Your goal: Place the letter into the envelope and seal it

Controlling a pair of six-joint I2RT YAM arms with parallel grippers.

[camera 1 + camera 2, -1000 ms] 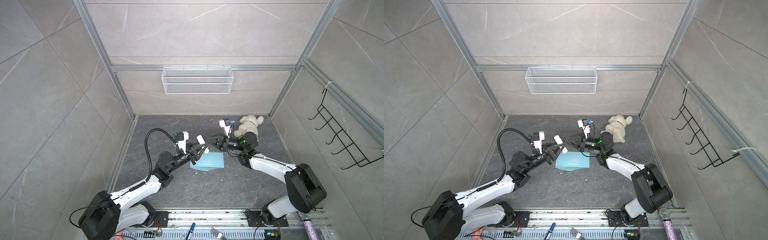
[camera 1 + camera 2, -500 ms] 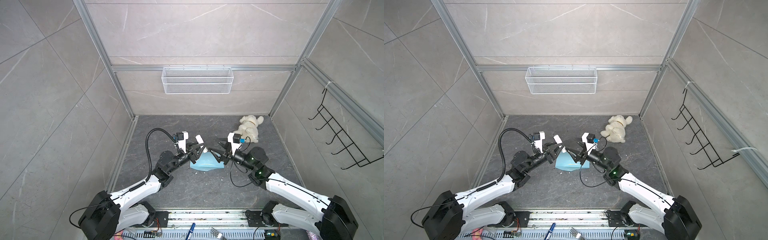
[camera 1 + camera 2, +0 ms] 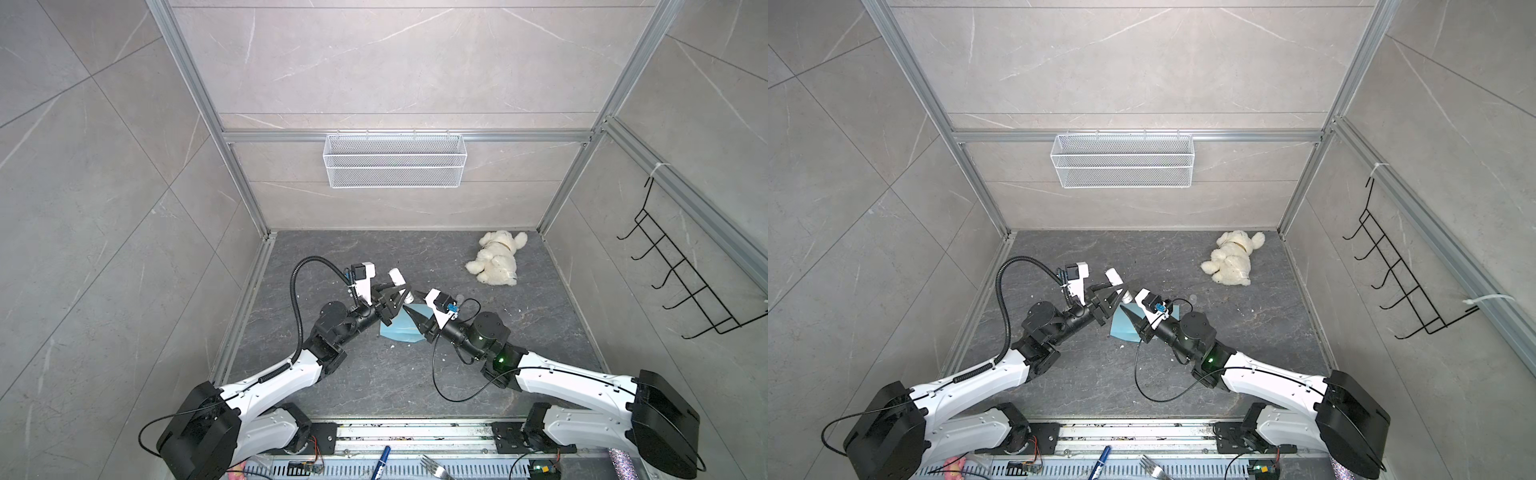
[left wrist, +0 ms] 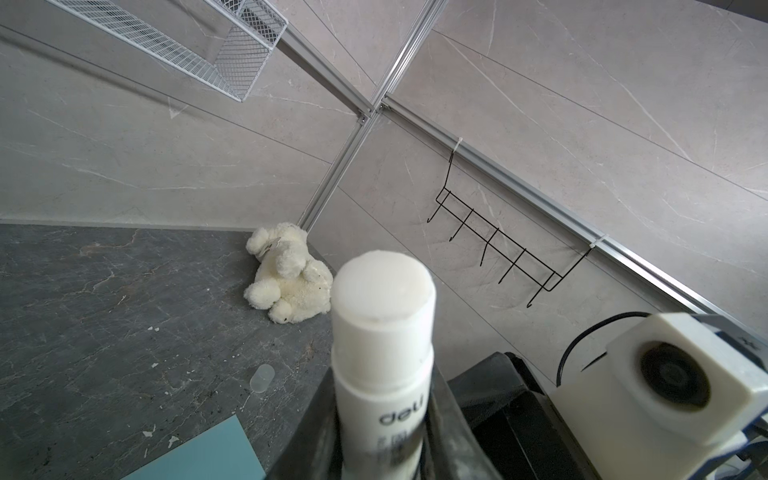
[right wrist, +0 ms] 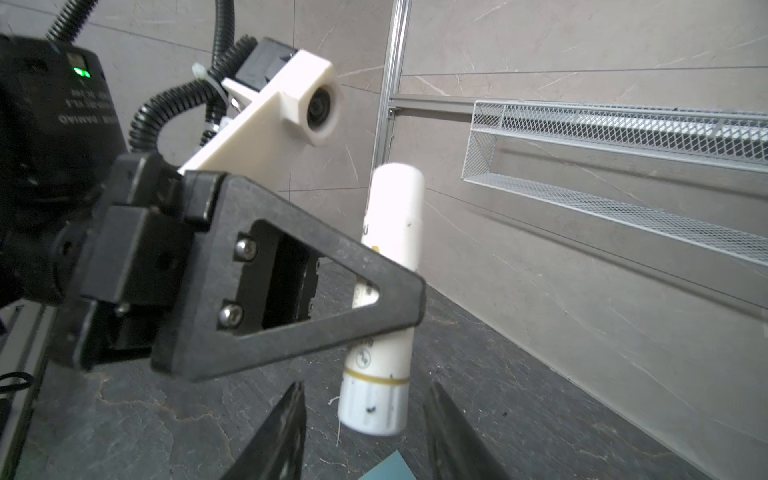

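Your left gripper (image 3: 400, 296) is clamped around the middle of a white glue stick (image 4: 382, 332). Your right gripper (image 5: 366, 386) has its jaws spread. The stick's base shows between them, with gaps on either side. The light blue envelope (image 3: 397, 330) lies flat on the dark table (image 3: 374, 374), under both grippers. A clear cap (image 4: 262, 378) lies loose near the envelope.

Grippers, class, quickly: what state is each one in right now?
Left gripper: closed on the glue stick.
Right gripper: open, holding nothing, its jaws apart on either side of the stick's base.
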